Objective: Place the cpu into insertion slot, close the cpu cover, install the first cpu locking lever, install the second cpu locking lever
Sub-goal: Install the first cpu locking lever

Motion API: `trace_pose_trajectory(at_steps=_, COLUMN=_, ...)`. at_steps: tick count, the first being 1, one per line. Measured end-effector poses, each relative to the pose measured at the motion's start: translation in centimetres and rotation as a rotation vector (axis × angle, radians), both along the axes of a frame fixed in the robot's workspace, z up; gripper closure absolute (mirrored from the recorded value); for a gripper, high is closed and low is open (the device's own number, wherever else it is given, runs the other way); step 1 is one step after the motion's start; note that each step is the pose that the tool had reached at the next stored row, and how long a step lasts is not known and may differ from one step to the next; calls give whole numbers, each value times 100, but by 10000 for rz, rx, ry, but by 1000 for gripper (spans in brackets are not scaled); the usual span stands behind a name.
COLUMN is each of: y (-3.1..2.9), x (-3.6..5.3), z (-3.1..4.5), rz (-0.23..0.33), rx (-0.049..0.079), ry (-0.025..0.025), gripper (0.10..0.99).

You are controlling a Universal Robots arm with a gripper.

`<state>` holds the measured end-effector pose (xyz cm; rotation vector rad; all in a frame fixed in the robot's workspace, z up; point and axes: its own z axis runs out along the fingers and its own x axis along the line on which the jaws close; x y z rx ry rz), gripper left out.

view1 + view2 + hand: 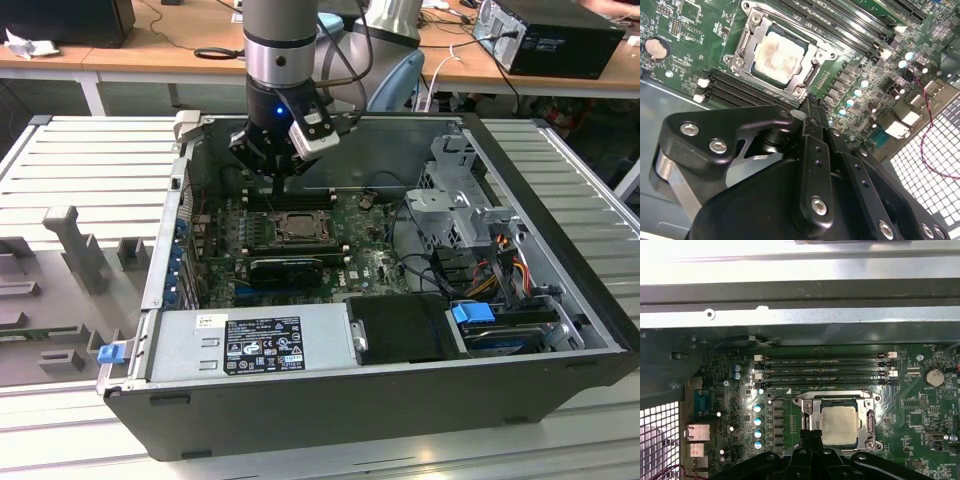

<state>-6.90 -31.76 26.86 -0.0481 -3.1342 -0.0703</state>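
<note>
The cpu (839,424) lies flat in the insertion slot (297,228) on the green board, its pale face (777,55) up. The silvery cpu cover (871,422) lies down around it, framing the chip (812,47). A thin wire lever (785,399) runs along the socket's side edge, crosswise to the memory slots. My gripper (278,185) hangs just above the socket's edge, between the socket and the case's back wall. Its black fingers are shut together with nothing between them, and the tips (809,102) (812,436) point at the cover's rim.
Black memory slots (825,370) run beside the socket. More memory slots and a black expansion card sit in front of it, then the power supply (250,345). A drive cage (460,200) and cables fill the exterior view's right. The case walls (190,180) enclose everything.
</note>
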Motion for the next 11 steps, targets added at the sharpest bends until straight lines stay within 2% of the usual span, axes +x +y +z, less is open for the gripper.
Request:
trace_pose_trajectory(at_steps=5, y=0, x=-46, z=0, rz=11, rx=0, ry=-28, gripper=980)
trace_pose_trajectory(at_steps=11, y=0, x=-172, z=-1, rz=20, rx=1, ry=-99, gripper=980)
